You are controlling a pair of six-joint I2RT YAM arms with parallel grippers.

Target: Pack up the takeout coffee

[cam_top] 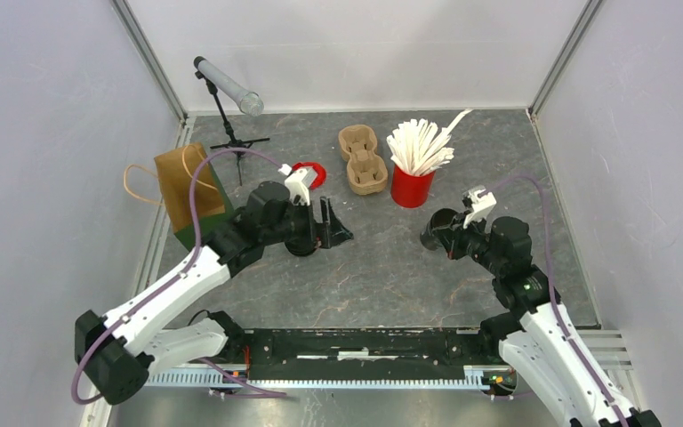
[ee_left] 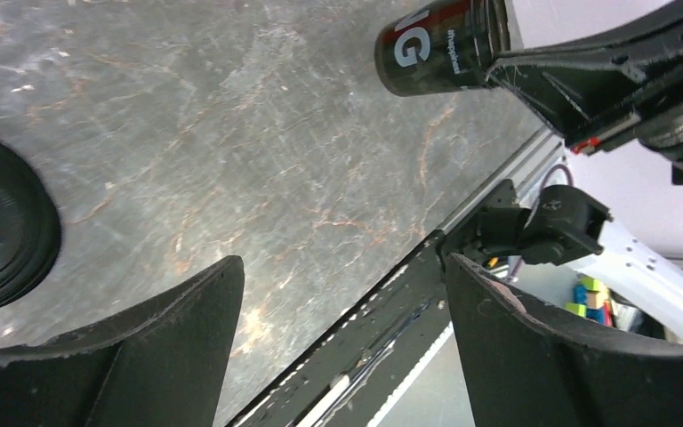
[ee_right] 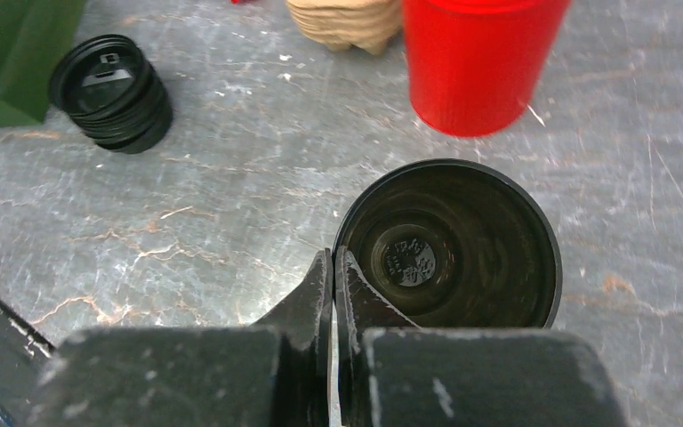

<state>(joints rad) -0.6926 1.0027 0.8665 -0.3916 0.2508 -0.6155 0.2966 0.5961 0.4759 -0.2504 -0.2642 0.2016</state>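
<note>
A black takeout coffee cup [ee_right: 449,240] hangs open above the table without a lid. My right gripper [ee_right: 333,258] is shut on its rim, one finger inside and one outside. From above the cup [cam_top: 432,231] sits just left of that gripper [cam_top: 450,237]. A stack of black lids [cam_top: 301,245] lies by my left gripper [cam_top: 331,227], which is open and holds nothing. In the left wrist view the lid stack [ee_left: 0,231] is at the left edge, outside the spread fingers [ee_left: 178,347], and the cup [ee_left: 436,49] is far ahead. A brown-and-green paper bag [cam_top: 191,189] stands at the left.
A cardboard cup carrier [cam_top: 362,158] lies at the back centre. Beside it stands a red cup [cam_top: 412,185] full of white stirrers. A red lid [cam_top: 313,173] lies behind the left gripper. A small stand with a grey tube [cam_top: 227,93] is at the back left.
</note>
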